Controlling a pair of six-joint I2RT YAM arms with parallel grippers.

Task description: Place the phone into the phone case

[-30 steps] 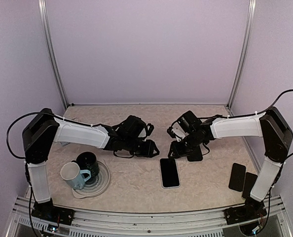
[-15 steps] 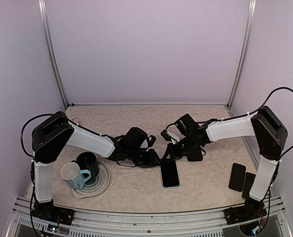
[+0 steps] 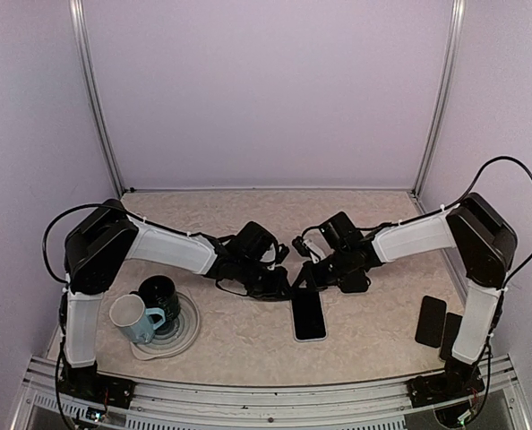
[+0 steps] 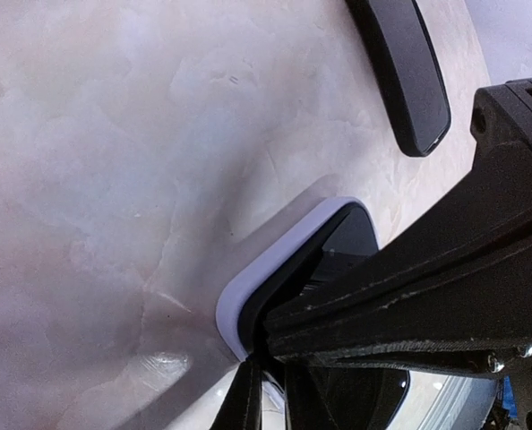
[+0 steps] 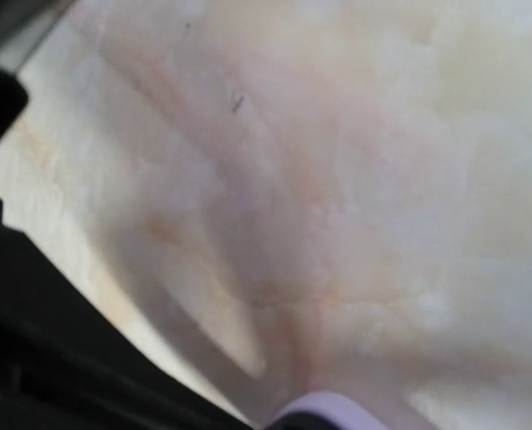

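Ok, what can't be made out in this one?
Top view: left gripper and right gripper cover the phone's far end; neither grip shows.
Left wrist: the gripper itself hides most of the phone; only a corner of the lavender case rim shows, so seating is unclear.
Right wrist: blurred, too close; the rim is cut off by the bottom edge.

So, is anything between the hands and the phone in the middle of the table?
Nothing visible. The left hand and right hand are both right at the far end of the phone. The dark slab lies off to the side, behind the right hand, not in between.
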